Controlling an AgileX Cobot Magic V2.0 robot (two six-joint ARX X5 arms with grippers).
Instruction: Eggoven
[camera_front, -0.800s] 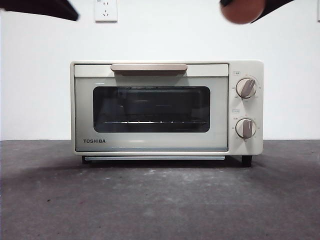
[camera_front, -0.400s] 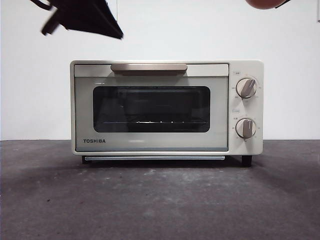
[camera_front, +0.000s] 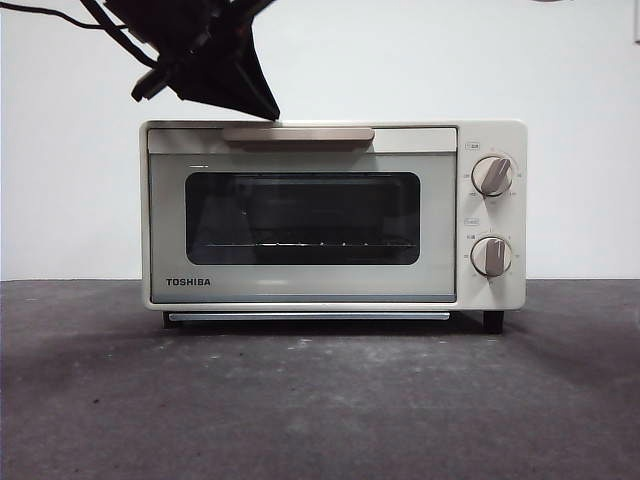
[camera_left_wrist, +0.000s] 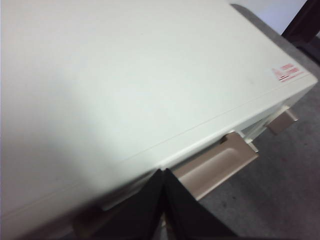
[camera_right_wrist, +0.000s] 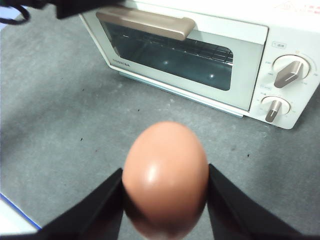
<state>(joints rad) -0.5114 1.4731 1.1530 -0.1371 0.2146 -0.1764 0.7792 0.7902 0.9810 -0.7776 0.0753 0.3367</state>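
Left gripper (camera_front: 268, 108) has dropped, jaws pressed together, to the beige handle (camera_front: 298, 134) of the cream TOSHIBA toaster oven (camera_front: 300, 290); door-opening looks imminent. Right gripper (camera_right_wrist: 165, 187) has risen clear, jaws clamping the reddish-brown egg (camera_right_wrist: 165, 175).

A plain white wall (camera_front: 80, 200) rises behind a mottled dark grey tabletop (camera_front: 320, 400).

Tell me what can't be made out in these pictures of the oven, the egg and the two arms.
- Egg: out of the front view; only the right wrist view shows it, with its underside cut by the frame edge.
- Left pincer: the left wrist view shows its tips together above the handle; whether they touch it is unclear.
- Oven interior: dark glass shows only a rack.
- Knob markings: too small in the front and right wrist views.
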